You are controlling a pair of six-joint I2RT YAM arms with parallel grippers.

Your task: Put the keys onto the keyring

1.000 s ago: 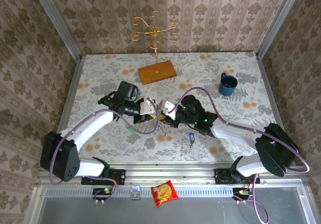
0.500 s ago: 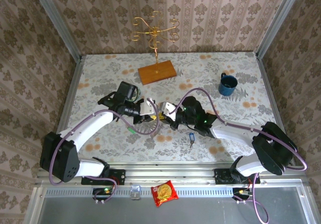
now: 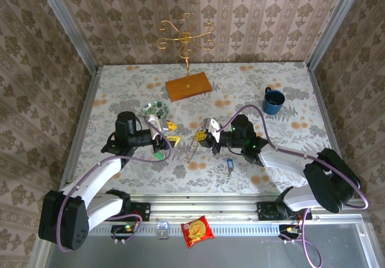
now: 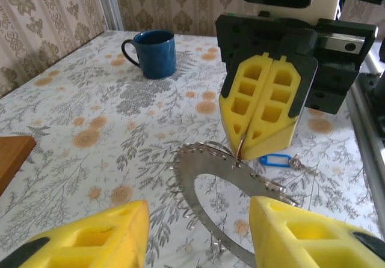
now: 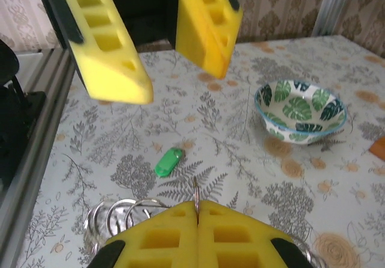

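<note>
Both arms are reaching in toward the middle of the surface, pretty much facing each other. The right arm stretches low from its base out to the left, and the right gripper is clamped tight on the keyring, pinching a thin wire loop at the rim between its yellow pads. The ring hangs tilted off the fingertips and I can't tell if its lower edge actually touches the surface. The left arm comes up from its base, bends at the elbow and points its wrist to the right. The left gripper sits just beside the ring with its jaws spread wide, released. From the left wrist camera the ring lies right in the gap between its two fingers. Both keys are loose on the surface: the green key lies on the near side of the left gripper, and the blue key lies near the right wrist, toward the near edge. A leaf-patterned bowl sits just behind the left gripper, and a blue mug is well off to the far right
</note>
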